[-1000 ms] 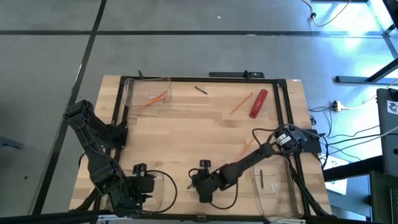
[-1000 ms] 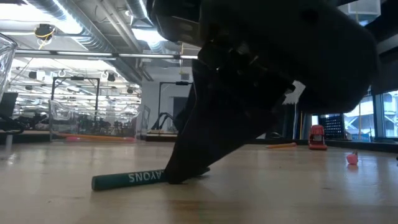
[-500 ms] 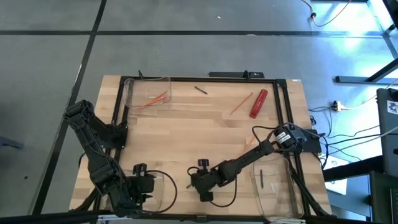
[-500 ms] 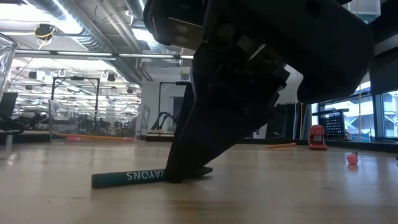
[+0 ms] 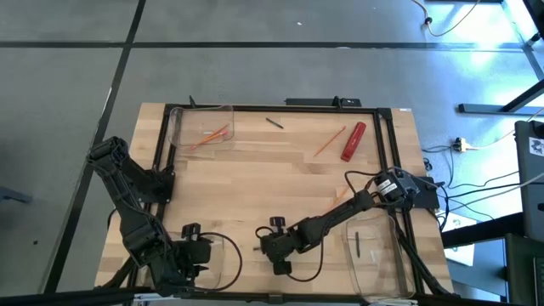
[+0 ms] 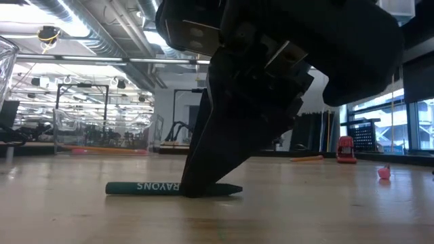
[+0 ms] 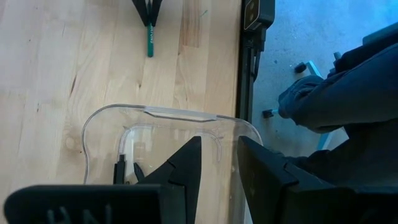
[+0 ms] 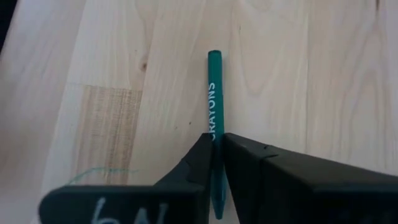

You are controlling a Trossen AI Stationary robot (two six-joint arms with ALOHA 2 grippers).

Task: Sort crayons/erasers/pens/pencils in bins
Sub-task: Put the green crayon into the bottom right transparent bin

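Observation:
A green crayon [image 8: 213, 93], printed CRAYONS, lies along the table near its near edge, at the middle [image 6: 142, 187]. My right gripper [image 8: 214, 144] reaches in from the table's right and is shut on it [image 5: 266, 249]. My left gripper [image 7: 221, 152] hangs open over the near-left bin [image 7: 161, 115], touching nothing. The far-left bin [image 5: 201, 127] holds orange pencils. The near-right bin [image 5: 371, 255] holds a black pen [image 5: 358, 245]. My right gripper pinches the crayon's two long sides [image 8: 214, 132] between its two fingers, a little past the middle toward the pointed end [image 6: 234, 190]. The fingers [image 6: 203, 173] slant down from above and from the table's right. The crayon lies level along the tabletop.
A red stapler [image 5: 354, 141], an orange pencil [image 5: 330, 141] and a black pen [image 5: 274, 122] lie at the far side. Another pencil [image 5: 338, 197] lies under my right arm. A black frame [image 5: 387, 153] borders the table.
My right gripper's fingers have shut on the green crayon while the hand turned slightly in place. The crayon has swung from a slight slant to level in the low view, and its pointed end now shows past the fingers.

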